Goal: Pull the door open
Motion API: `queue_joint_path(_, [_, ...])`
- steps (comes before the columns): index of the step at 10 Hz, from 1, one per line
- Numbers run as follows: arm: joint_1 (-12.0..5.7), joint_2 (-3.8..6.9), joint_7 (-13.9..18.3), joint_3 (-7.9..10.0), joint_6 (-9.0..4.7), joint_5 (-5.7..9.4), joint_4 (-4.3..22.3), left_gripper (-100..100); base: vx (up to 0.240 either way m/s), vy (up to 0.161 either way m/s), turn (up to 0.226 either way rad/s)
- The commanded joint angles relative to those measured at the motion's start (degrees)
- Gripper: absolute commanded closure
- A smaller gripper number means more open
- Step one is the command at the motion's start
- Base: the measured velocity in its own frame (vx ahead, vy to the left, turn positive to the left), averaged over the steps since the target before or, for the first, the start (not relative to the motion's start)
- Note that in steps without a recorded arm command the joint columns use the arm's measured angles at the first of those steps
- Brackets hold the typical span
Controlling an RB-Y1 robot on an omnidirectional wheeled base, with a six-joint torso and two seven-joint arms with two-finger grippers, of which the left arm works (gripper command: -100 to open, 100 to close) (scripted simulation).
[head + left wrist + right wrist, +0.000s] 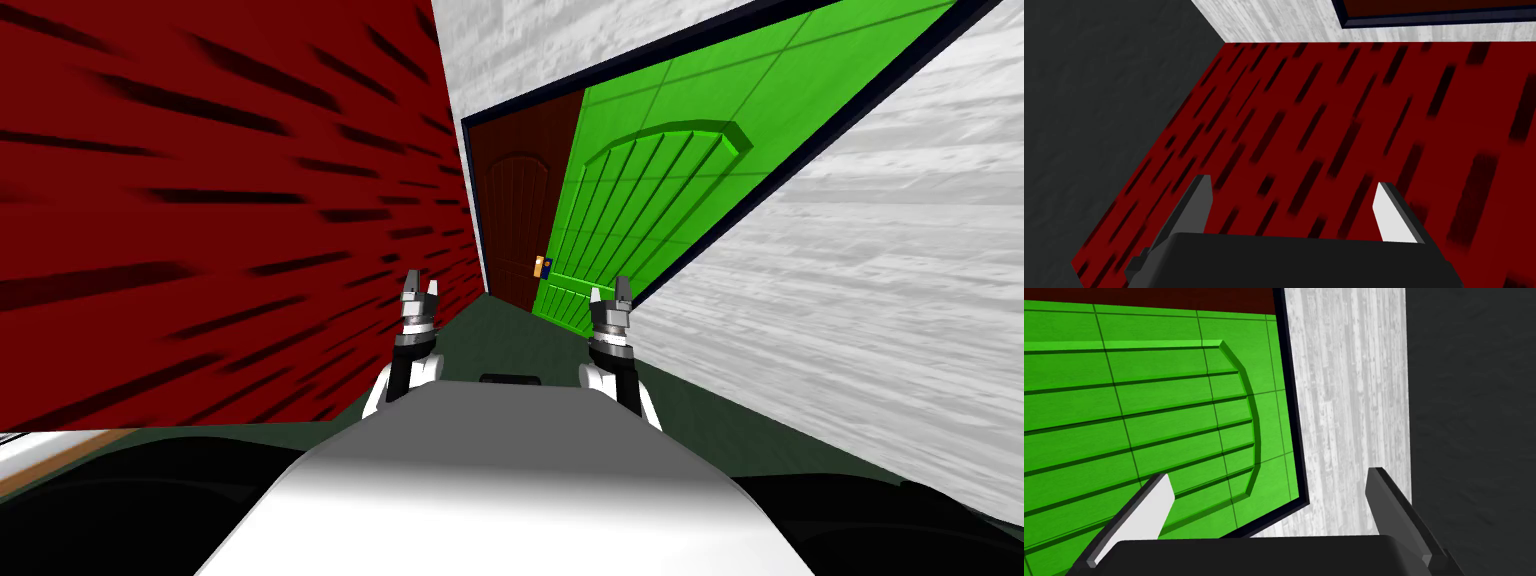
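Approach phase here: the robot is facing down a narrow passage toward the bright green panelled door [650, 210], which is standing at the far end beside a dark red door leaf [515, 220] and looking shut. A small orange and blue handle [541, 266] is sitting at the green door's edge, where the two leaves meet. Both arms are reaching forward, well short of it. The left gripper [420, 290] is holding its fingers apart beside the red streaked wall [200, 200]. The right gripper [610, 293] is holding its fingers apart too, nothing between them, pointing at the green panel. Nothing is being grasped yet. The next move, by the look of it, is closing the distance and lining an open gripper up on that handle before any pulling.
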Motion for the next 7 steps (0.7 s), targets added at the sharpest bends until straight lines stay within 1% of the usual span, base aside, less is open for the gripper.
queue_joint_path(1, [-0.98, 0.52, -0.1, -0.21, 0.13, 0.41, 1.8, -100, 0.048, -0.014, -0.080])
queue_joint_path(2, [-1.36, 0.70, -0.1, -0.29, 0.18, 0.57, 2.5, -100, 0.080, -0.020, -0.061])
queue_joint_path(3, [-2.15, 1.08, -0.1, -0.46, 0.28, 0.90, 4.0, -100, 0.099, -0.026, -0.061])
queue_joint_path(7, [-4.41, 2.01, -0.3, -0.95, 0.58, 1.85, 8.2, -100, 0.094, -0.024, -0.060])
